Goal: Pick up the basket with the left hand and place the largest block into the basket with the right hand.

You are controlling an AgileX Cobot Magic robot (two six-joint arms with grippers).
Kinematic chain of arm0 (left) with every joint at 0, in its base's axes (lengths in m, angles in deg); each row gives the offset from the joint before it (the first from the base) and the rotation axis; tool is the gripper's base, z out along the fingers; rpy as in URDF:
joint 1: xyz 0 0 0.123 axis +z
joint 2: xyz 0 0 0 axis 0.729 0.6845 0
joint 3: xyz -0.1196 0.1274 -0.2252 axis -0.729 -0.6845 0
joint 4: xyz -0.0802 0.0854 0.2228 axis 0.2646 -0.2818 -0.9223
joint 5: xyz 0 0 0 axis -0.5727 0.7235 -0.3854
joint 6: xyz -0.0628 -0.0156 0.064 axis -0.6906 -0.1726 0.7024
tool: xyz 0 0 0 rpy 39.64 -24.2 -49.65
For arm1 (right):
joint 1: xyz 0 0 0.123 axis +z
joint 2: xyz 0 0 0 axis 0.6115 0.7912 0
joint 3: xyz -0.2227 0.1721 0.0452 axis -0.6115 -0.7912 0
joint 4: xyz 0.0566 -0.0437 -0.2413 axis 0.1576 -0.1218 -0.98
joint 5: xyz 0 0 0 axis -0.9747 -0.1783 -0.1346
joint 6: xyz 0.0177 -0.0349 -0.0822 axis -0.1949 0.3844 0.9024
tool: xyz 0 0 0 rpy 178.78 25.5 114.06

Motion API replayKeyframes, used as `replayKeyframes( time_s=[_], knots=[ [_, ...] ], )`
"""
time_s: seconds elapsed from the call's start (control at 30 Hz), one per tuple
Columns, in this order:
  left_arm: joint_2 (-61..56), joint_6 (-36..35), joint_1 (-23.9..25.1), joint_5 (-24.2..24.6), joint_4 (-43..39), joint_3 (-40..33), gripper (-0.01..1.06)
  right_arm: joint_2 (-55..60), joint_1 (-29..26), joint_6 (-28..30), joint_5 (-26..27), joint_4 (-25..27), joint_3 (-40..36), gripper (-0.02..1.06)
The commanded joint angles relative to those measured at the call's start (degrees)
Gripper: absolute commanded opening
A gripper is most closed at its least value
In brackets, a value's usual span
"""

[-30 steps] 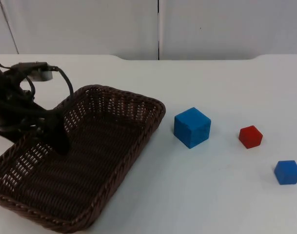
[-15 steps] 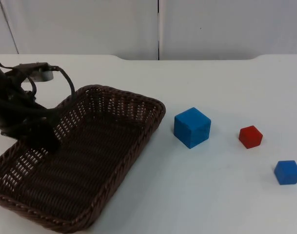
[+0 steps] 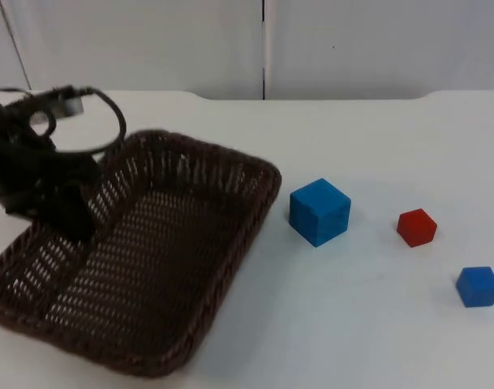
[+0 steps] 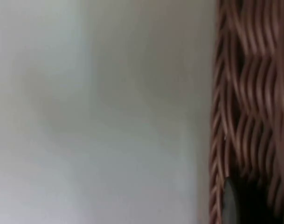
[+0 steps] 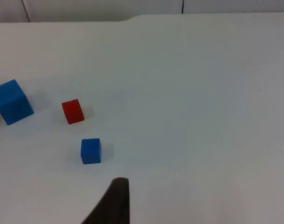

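Dark brown wicker basket (image 3: 173,267), tilted

A robot test lab: a bare white table (image 3: 376,324) ends at a plain grey partition wall (image 3: 149,44) (panel seams visible), with toy blocks (image 3: 320,211) laid out.

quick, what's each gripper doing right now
left gripper: shut on the basket rim, basket tilted.
right gripper: waiting above the table; open or shut, cannot tell.

Camera placement: one fixed overhead view, two wrist views.
Top view and right wrist view share the large blue cube (image 3: 320,211) (image 5: 11,101); left wrist view looks closely at the brown wicker basket (image 4: 249,116) rim.
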Motion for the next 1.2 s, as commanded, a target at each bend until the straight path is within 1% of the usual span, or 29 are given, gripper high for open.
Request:
replayKeyframes(
  time_s=[0.0, 0.23, 0.3, 0.4, 0.6, 0.87, 1.0, 1.17],
  knots=[
    [-2.8, -2.0, -0.1, 1.6, 3.5, 0.2, 0.00, -0.2, -0.3, 0.9, 0.4, 0.2, -0.3, 1.04],
    [-10.8, -8.0, -0.1, 1.6, 5.0, 0.2, 0.00, -0.2, -0.3, 0.9, 0.4, 0.2, -0.3, 1.04],
    [-12.0, -8.1, -0.1, 1.9, 5.4, 0.0, 0.00, -0.2, -0.3, 0.9, 0.4, 0.2, -0.3, 1.04],
    [-14.6, -8.1, -0.1, 4.7, 6.4, -0.4, 0.00, -0.2, -0.3, 0.9, 0.4, 0.2, -0.3, 1.04],
    [-18.8, -8.1, -0.1, 4.7, 10.3, -2.9, 0.00, -0.2, -0.3, 0.9, 0.4, 0.2, -0.3, 1.04],
    [-21.8, -8.9, -0.1, 5.0, 10.3, -6.6, 0.00, -0.2, -0.3, 0.9, 0.4, 0.2, -0.3, 1.04],
    [-22.5, -10.5, -0.1, 5.4, 10.6, -9.9, 0.00, -0.2, -0.3, 0.9, 0.4, 0.2, -0.3, 1.04],
    [-22.5, -10.9, -0.1, 5.9, 10.2, -12.9, 0.00, -0.2, -0.3, 0.9, 0.4, 0.2, -0.3, 1.04]
  ],
)
